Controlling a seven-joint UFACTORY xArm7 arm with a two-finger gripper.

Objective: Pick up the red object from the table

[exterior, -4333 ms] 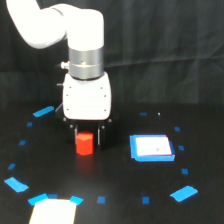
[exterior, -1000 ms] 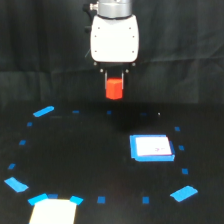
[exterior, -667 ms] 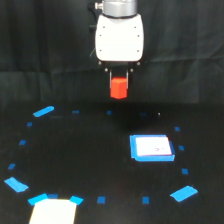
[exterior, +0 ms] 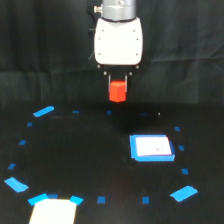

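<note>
At the near edge of the black surface (exterior: 90,160), toward the exterior view's left, lies a pale rectangular pad (exterior: 51,211) with blue tape at its upper corners. Small blue tape marks (exterior: 184,192) dot the surface in a loose ring. Farther in, toward the exterior view's right, a white square pad with a blue border (exterior: 151,148) lies flat inside the ring.

Beyond that, above the far part of the ring, the end effector (exterior: 118,86) hangs from the white body of the arm (exterior: 118,41), its fingers pointing straight down. The fingers are closed against the sides of the red object (exterior: 117,91), which sits between them, narrower than the white body above it. The red object is clear of the surface, held in the air in front of the black curtain (exterior: 40,50) that forms the backdrop.
</note>
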